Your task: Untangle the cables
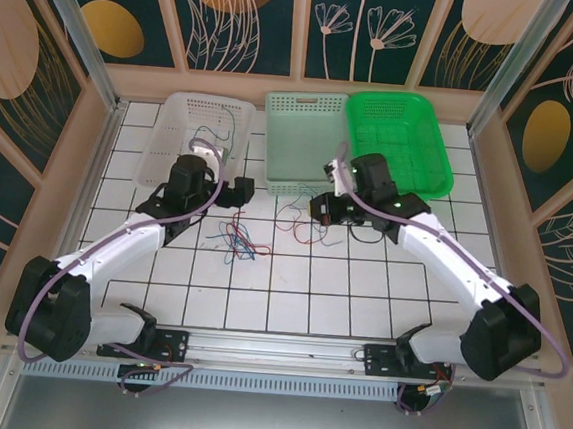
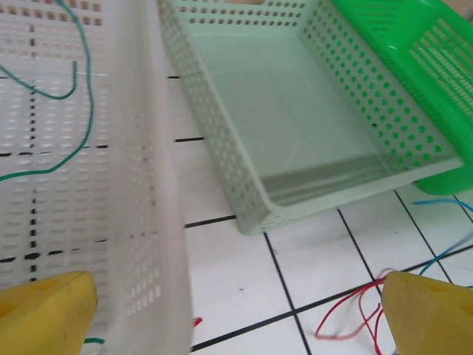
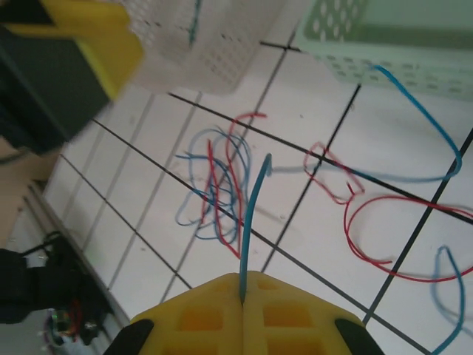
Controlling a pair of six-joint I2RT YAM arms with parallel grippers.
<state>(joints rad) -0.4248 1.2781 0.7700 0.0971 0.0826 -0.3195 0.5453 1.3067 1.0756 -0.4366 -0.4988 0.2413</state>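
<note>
A loose tangle of red and blue cables lies on the white tiled table between the arms, the same tangle showing in the right wrist view. My right gripper is shut on a blue cable, which sticks up out of the closed yellow jaws. A red cable loops on the tiles to its right. My left gripper is open, its yellow fingertips wide apart, beside the white basket. A green cable lies inside that basket. Red cable ends lie near the right finger.
Three baskets stand in a row at the back: the white basket, a pale green one and a bright green one. More red and blue strands lie just in front of the pale green basket, beside my right gripper.
</note>
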